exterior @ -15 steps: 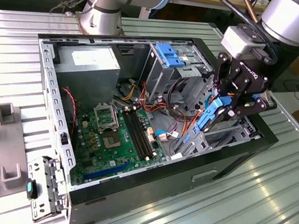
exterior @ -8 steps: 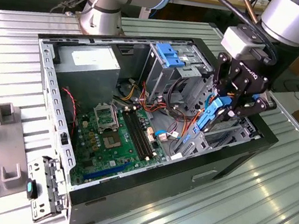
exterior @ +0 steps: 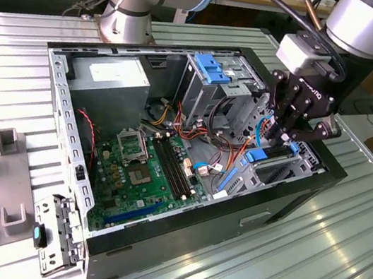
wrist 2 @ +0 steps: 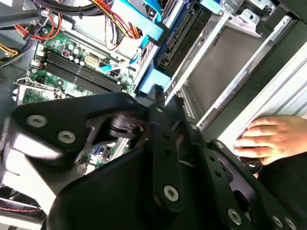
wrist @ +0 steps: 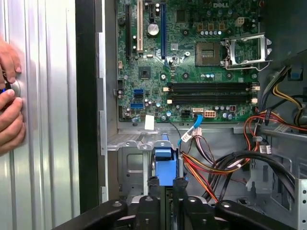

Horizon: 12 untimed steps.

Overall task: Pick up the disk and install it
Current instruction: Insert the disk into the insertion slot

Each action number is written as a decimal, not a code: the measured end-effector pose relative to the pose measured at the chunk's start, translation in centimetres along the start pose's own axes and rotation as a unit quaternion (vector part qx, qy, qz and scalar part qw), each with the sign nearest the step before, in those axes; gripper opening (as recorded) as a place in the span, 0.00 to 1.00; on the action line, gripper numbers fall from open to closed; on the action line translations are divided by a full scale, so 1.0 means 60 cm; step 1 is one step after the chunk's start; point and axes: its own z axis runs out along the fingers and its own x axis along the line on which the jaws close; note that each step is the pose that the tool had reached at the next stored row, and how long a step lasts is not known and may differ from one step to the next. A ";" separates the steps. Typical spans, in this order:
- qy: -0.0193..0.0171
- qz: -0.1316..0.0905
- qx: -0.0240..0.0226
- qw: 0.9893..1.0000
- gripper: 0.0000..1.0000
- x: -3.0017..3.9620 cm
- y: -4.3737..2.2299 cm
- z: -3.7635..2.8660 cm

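— Where does the case (exterior: 177, 237) sit?
— Open on the counter (exterior: 337, 268), with the motherboard (exterior: 149, 172) flat on its floor.
— And around the board?
— The power supply (exterior: 114, 81) fills the far corner at the exterior view's left. The drive cage (exterior: 205, 92) stands beside it, toward the exterior view's right.
— The end effector (exterior: 272, 143)?
— Down in the case's end at the exterior view's right, with the disk (exterior: 257, 154) between its fingers. A hand (wrist: 9, 112) rests on the counter just outside the case wall.

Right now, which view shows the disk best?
First wrist view: the disk, blue-railed, sits between the claw tips. The exterior view shows a blue patch below the claw; the second wrist view, a blue edge behind it.
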 end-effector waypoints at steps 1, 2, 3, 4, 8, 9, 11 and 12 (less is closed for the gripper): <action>0.000 0.000 0.000 1.000 0.24 0.000 -0.002 0.000; 0.000 0.000 0.000 1.000 0.18 0.000 -0.004 0.001; 0.000 0.000 0.000 1.000 0.11 0.000 -0.009 0.002; 0.000 0.000 0.000 1.000 0.11 0.000 -0.014 0.003; 0.000 0.000 0.000 1.000 0.11 0.000 -0.014 0.003; 0.000 0.000 0.000 1.000 0.11 0.000 -0.015 0.003; 0.000 0.000 0.000 1.000 0.11 0.000 -0.015 0.003; 0.000 0.000 0.000 1.000 0.11 0.000 -0.015 0.003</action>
